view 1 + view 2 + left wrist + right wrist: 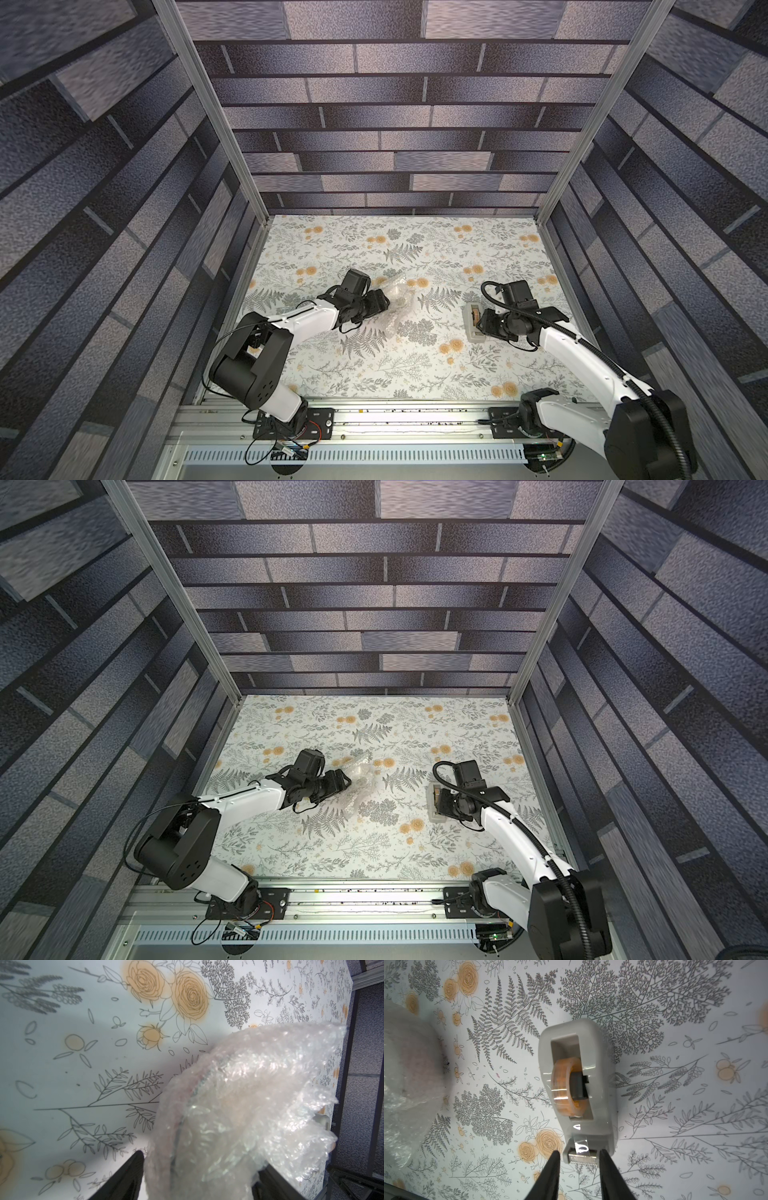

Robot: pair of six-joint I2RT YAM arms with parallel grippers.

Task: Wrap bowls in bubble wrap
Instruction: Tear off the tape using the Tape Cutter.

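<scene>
The bowl (199, 1118) is inside the bubble wrap (259, 1095). In the left wrist view only its dark rim shows, as a curved line through the plastic, and its pattern is too blurred to read. The wrap is crumpled around it into a shiny bundle that fills the lower right of that frame.

The left gripper (204, 1161) has its two black fingers (128, 1178) spread wide at the bottom edge, one on each side of the bundle and both against the plastic, so it is pinching the wrapped bowl. In both top views the bundle (395, 303) (359, 785) is a little left of the middle of the table (415, 365), at the tip of the left gripper (384, 301), and a loose tail of wrap hangs toward the lower part of the frame.

To the right, well apart from the bundle, the grey dispenser (471, 332) stands on the table. In the right wrist view it (600, 1053) is in the centre of the frame, with the tan roll (564, 1088) in its slot and a clear tape end (580, 1142) that runs down to the cutter (583, 1158).

The right gripper (579, 1153) comes up from the bottom edge, half spread, with one tip on each side of the cutter. A thin strip of table shows between the left tip in the frame and the cutter, so it pinches nothing. The wrap (404, 1084) shows blurred at the left edge.
</scene>
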